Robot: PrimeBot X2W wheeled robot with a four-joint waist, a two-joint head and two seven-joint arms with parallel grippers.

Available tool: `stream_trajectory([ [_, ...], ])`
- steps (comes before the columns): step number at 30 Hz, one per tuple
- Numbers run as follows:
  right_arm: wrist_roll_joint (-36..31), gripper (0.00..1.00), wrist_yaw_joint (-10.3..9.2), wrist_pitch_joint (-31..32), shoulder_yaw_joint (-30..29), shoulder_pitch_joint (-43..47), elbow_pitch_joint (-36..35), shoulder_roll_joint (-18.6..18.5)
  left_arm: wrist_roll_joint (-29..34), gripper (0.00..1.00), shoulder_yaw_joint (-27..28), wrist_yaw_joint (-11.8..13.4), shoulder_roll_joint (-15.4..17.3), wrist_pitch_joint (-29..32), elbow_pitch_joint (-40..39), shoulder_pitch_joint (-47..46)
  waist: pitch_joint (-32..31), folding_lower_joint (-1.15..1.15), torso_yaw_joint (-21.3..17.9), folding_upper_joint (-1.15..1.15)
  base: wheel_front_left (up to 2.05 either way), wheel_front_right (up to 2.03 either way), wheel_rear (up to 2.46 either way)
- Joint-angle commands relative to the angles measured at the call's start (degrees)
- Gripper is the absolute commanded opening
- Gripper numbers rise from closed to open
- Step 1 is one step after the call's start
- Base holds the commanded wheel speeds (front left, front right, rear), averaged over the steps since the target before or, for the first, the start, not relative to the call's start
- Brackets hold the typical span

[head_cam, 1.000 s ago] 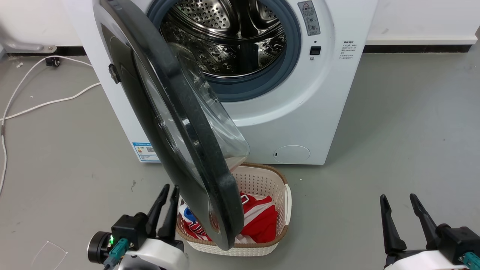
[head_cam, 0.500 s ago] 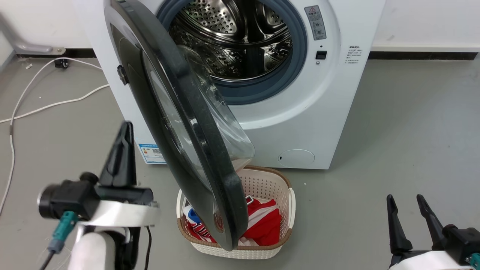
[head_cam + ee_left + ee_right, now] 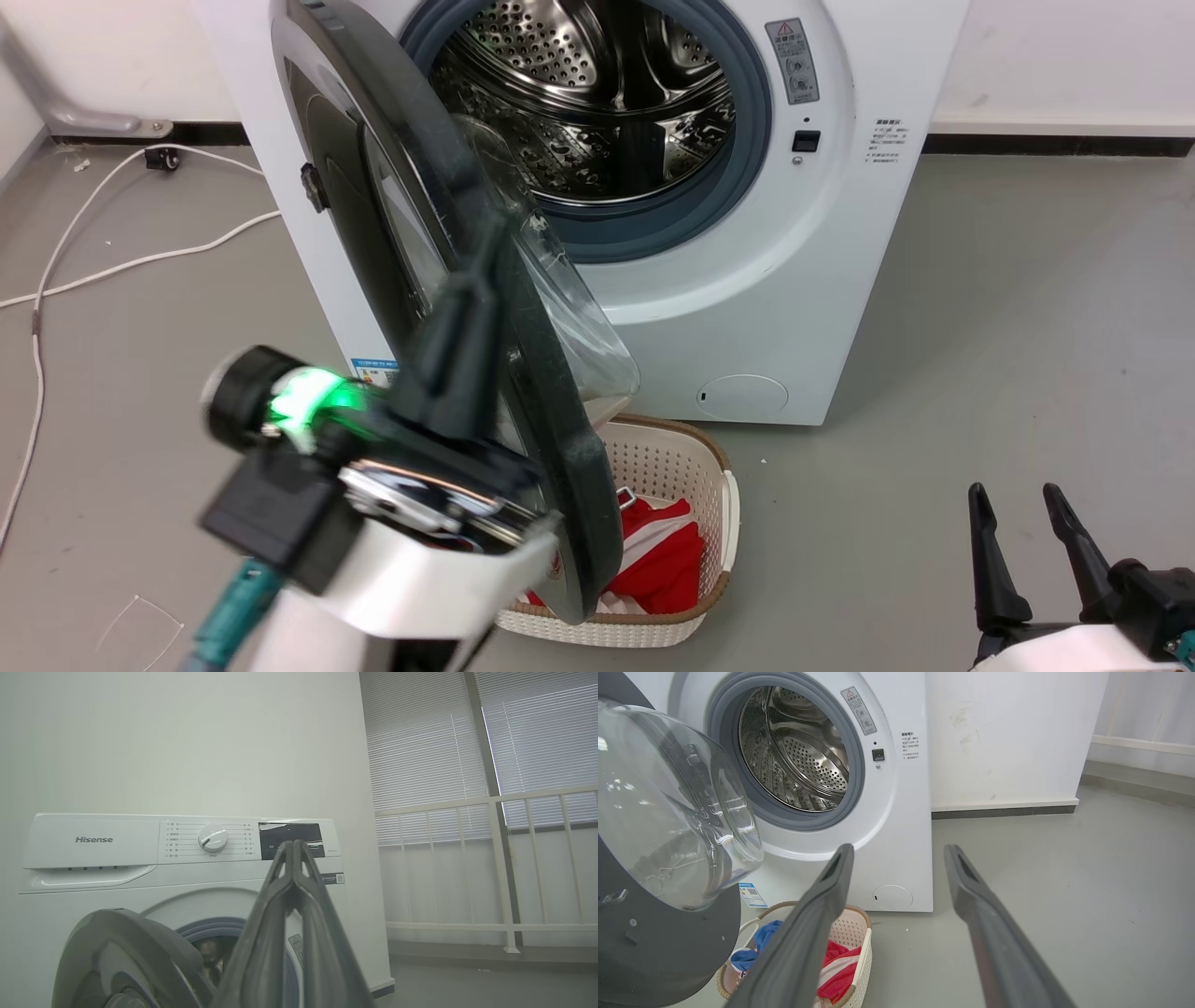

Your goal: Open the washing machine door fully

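At the half-open washing machine door [image 3: 560, 411], left end effector [image 3: 481, 247] is hovering pinched shut beside its rim; right end effector [image 3: 1019, 493] is idling wide. Door's looking rigid, heavy, slick: push rim's free edge.

Soft, even light in my head view, but my left pincer [image 3: 476, 271] is blurred. My left wrist view is dim and grey; glare sits on the washing machine door [image 3: 668, 812]

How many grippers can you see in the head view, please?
2. The left gripper, shut, is before the black rim of the door at centre-left; the right gripper, open, sits at the lower right over the floor.
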Motion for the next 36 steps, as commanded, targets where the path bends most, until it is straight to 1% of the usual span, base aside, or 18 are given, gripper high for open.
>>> stream_trajectory([
  [1, 0.2, 1.0, 0.0, -0.02, 0.08, 0.3, 0.0, 0.14, -0.68, 0.0, -1.71, 0.04, 0.08, 1.11, -0.63, -0.24, 0.06, 0.0, -0.09, 0.0, 0.0, 0.0, 0.0],
  [10, 0.78, 1.0, 0.01, -0.04, -0.31, 0.11, 0.4, 0.14, -7.19, 0.0, -19.59, 0.04, 2.36, 10.64, -2.41, 5.36, 0.77, 0.0, -0.33, 0.0, 0.0, 0.0, 0.0],
  [12, 0.69, 1.0, 0.01, -0.02, -0.43, 0.05, 0.41, 0.14, -8.77, 0.0, -22.52, 0.04, 2.94, 13.21, -1.49, 7.32, 1.07, 0.0, -0.23, 0.0, 0.0, 0.0, 0.0],
  [15, 0.75, 1.0, 0.0, 0.05, -0.25, -0.4, 0.59, 0.14, -10.16, 0.0, -24.7, 0.17, 3.2, 15.84, 0.65, 9.44, 1.36, 0.0, -0.19, 0.0, 0.0, 0.0, 0.0],
  [17, 0.82, 1.0, 0.01, 0.07, 0.03, -0.81, 0.72, 0.14, -10.34, 0.0, -25.13, 0.59, 3.41, 16.39, 2.87, 10.6, 1.57, 0.0, -0.28, 0.0, 0.0, 0.0, 0.0],
  [21, 0.92, 1.0, 0.01, -0.14, 0.47, -1.42, 1.12, 0.14, -10.13, 0.0, -24.03, 2.16, 3.62, 15.67, 8.86, 11.47, 1.94, 0.0, -0.61, 0.0, 0.0, 0.0, 0.0],
  [26, 1.38, 1.0, 0.0, -0.49, 0.66, -1.6, 1.71, 0.13, -8.87, 0.0, -20.18, 5.4, 4.08, 13.03, 14.66, 9.56, 2.58, 0.0, -1.11, 0.0, 0.0, 0.0, 0.0],
  [31, 1.75, 1.0, 0.0, -0.74, 0.69, -1.96, 2.23, 0.13, -9.07, 0.0, -16.93, 7.52, 4.48, 11.24, 17.92, 8.38, 3.06, 0.0, -1.32, 0.0, 0.0, 0.0, 0.0],
  [36, 1.94, 1.0, 0.0, -0.97, 0.58, -2.14, 2.63, 0.13, -9.17, 0.0, -16.01, 8.41, 4.89, 10.57, 18.75, 8.94, 3.24, 0.0, -1.15, 0.0, 0.0, 0.0, 0.0],
])
